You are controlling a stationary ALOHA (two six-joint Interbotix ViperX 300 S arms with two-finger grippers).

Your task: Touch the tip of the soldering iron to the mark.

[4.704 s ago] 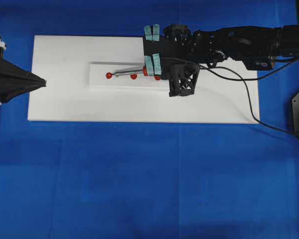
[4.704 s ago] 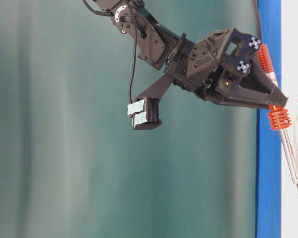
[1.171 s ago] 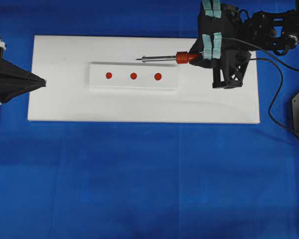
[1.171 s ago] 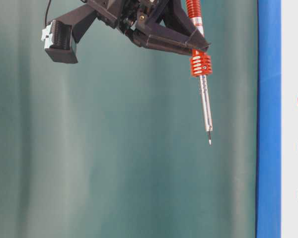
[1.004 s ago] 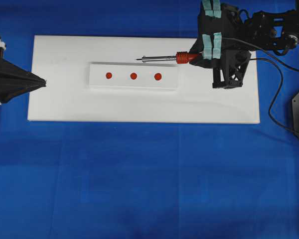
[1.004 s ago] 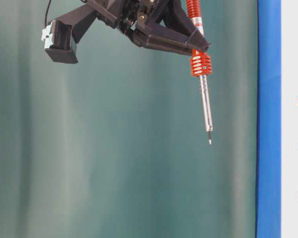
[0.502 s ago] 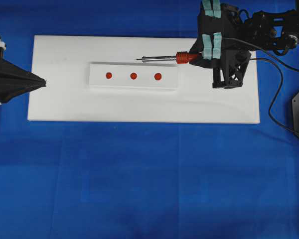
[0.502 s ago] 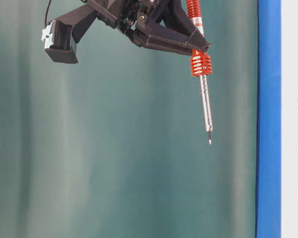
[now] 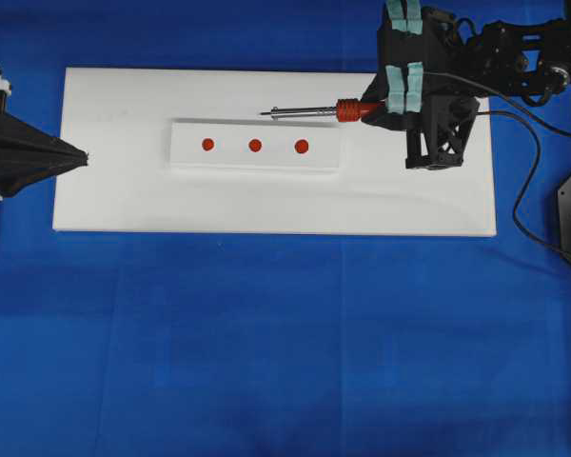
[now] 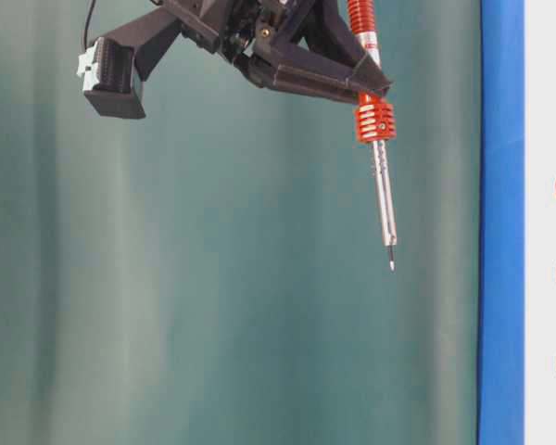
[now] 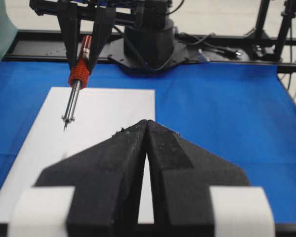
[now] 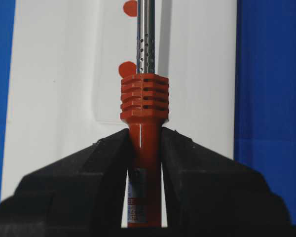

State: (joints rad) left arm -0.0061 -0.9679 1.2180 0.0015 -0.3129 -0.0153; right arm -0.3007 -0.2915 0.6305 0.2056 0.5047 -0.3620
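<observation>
Closed left end effector [image 11: 146,129] in foreground, above white board [image 11: 113,111]; beyond, soldering iron [image 11: 75,86] clamped in right end effector [image 11: 85,47], tip angled down, clear of board.

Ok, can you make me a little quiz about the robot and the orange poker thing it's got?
1. True or false: the tip of the soldering iron is touching a red dot.
2. How many red dots are on the small white plate? A) two B) three C) five
3. Fill in: the right claw is shut on the iron's ______ handle.

Key
1. False. The table-level view shows the tip hanging in the air, away from the white board.
2. B. They sit in a row.
3. Orange-red. The left claw is shut too, and holds nothing.
</observation>
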